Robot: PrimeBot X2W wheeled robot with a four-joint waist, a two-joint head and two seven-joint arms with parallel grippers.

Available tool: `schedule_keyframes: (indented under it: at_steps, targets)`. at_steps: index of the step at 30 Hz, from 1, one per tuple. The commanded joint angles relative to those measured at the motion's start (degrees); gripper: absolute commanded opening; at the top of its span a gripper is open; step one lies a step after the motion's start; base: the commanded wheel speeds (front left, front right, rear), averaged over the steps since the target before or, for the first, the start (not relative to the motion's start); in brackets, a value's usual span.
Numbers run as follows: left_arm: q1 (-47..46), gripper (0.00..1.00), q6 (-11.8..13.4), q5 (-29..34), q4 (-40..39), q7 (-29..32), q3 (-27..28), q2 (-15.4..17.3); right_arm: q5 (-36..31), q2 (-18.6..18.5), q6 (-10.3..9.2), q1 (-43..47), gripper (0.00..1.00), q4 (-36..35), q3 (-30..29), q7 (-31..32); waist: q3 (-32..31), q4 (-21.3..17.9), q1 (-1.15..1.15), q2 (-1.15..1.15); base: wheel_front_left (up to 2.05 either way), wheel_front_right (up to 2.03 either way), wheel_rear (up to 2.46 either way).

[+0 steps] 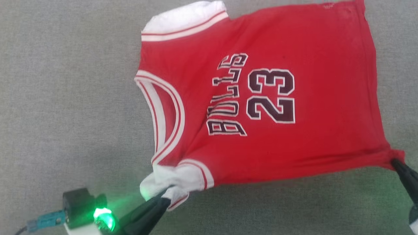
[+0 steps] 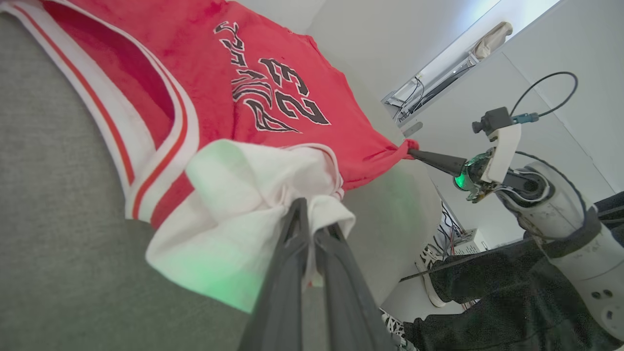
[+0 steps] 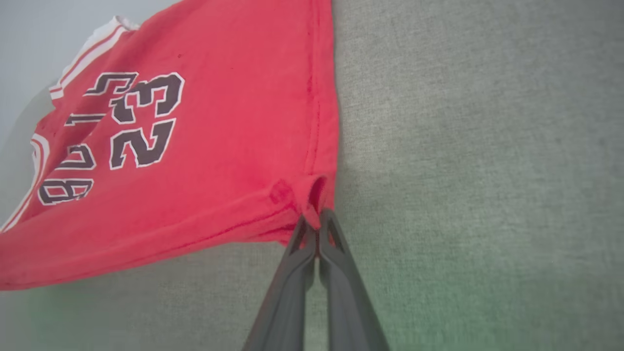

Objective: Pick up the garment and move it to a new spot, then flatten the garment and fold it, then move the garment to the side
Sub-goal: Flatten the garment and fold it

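Grey surface (image 1: pixel 65 98); left gripper (image 1: pixel 167 192), right gripper (image 1: pixel 395 161) pinching garment (image 1: pixel 310 137).

Grey fabric-covered surface (image 1: pixel 65 98); past its edge, person's dark trouser leg (image 2: pixel 487 302), white sneaker (image 2: pixel 429 273), cables (image 2: pixel 451 226) by wall

Right claw (image 1: pixel 396 162) mostly beyond picture edge

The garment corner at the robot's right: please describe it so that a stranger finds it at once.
On the grey surface spreads a red jersey printed BULLS 23. Follow its hem to the corner where the right gripper has its jaws shut. Unlike the white sleeve pinched by the left gripper, this corner is plain red.
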Motion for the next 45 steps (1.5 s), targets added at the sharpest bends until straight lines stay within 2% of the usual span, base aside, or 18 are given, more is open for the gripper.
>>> schedule_keyframes:
  at_steps: [1,4,7,12,15,24,35,36,37,38,39,40,41,42,45]
  targets:
    - [1.0,0.0,0.07,0.51,-0.79,-0.28,0.54,0.64,-0.41,0.64,0.02,0.61,0.0,-1.39,-0.77,0.53,0.17,-0.1,0.0,0.0,0.0,0.0,0.0]
    - [1.79,0.0,0.07,0.9,-2.99,-0.28,0.13,2.06,-0.25,2.65,0.02,1.42,0.0,-4.27,-3.28,1.71,0.43,-0.1,0.0,0.0,0.0,0.0,0.0]
    - [-1.35,0.0,0.06,1.08,-3.97,-0.28,-0.33,2.99,-0.27,3.42,0.02,-0.87,0.0,-4.79,-4.79,2.34,0.72,0.11,0.0,0.0,0.0,0.0,0.0]
    - [-12.07,0.0,0.07,-2.32,-3.75,-0.28,-2.88,2.2,-0.67,3.08,0.02,-7.65,0.0,-1.34,-6.36,2.64,1.88,0.47,0.0,0.0,0.0,0.0,0.0]
    - [-19.85,0.0,0.05,-5.2,-1.6,-0.14,-5.68,2.05,-1.19,2.24,0.02,-12.45,0.0,1.41,-5.01,3.07,3.25,0.22,0.0,0.0,0.0,0.0,0.0]
    - [-38.74,0.0,0.06,-12.91,11.26,0.69,-14.17,0.21,-2.88,0.05,0.02,-24.48,0.0,10.74,0.56,1.59,7.29,-0.03,0.0,0.0,0.0,0.0,0.0]
    - [-46.82,0.0,0.06,-16.28,24.09,-0.2,-20.48,-2.41,-3.99,-2.9,0.02,-28.24,0.0,15.82,6.14,-0.79,9.48,0.22,0.0,0.0,0.0,0.0,0.0]
    - [-47.14,0.05,0.06,-15.93,25.19,-0.19,-21.04,-2.45,-4.08,-3.07,0.02,-28.28,0.0,16.14,6.67,-1.22,9.3,0.15,0.0,0.0,0.0,0.0,0.0]
    - [-47.43,0.16,0.07,-15.52,26.15,-0.18,-21.72,-2.43,-4.21,-3.46,0.02,-28.29,0.0,16.25,7.4,-1.49,9.07,0.1,0.0,0.0,0.0,0.0,0.0]
    - [-47.76,0.45,0.07,-14.87,27.27,-0.2,-22.35,-2.26,-4.39,-3.81,0.02,-28.26,0.0,16.25,7.97,-2.15,8.77,0.05,0.0,0.0,0.0,0.0,0.0]
    - [-48.01,0.95,0.07,-14.75,27.99,-0.22,-22.56,-2.47,-4.56,-4.04,0.02,-28.16,0.27,16.36,8.22,-3.05,8.34,0.02,0.0,0.0,0.0,0.0,0.0]
    - [-48.13,1.0,0.07,-14.91,28.32,-0.24,-22.66,-2.57,-4.7,-4.35,0.02,-27.97,0.69,16.48,8.43,-3.69,7.91,0.0,0.0,0.0,0.0,0.0,0.0]
    - [-48.35,1.0,0.07,-14.72,28.76,-0.25,-22.64,-2.29,-4.79,-4.63,0.02,-27.71,0.97,16.67,8.61,-4.37,7.3,0.02,0.0,0.0,0.0,0.0,0.0]
    - [-48.67,1.0,0.07,-14.41,28.88,-0.25,-22.82,-1.92,-4.76,-4.72,0.02,-27.58,1.0,16.72,8.67,-5.0,6.8,0.04,0.0,0.0,0.0,0.0,0.0]
    - [-49.51,1.0,0.07,-13.62,28.74,-0.27,-24.63,-0.66,-4.34,-4.99,0.02,-26.76,1.0,16.95,8.84,-6.25,4.78,0.18,0.0,0.0,0.0,0.0,0.0]
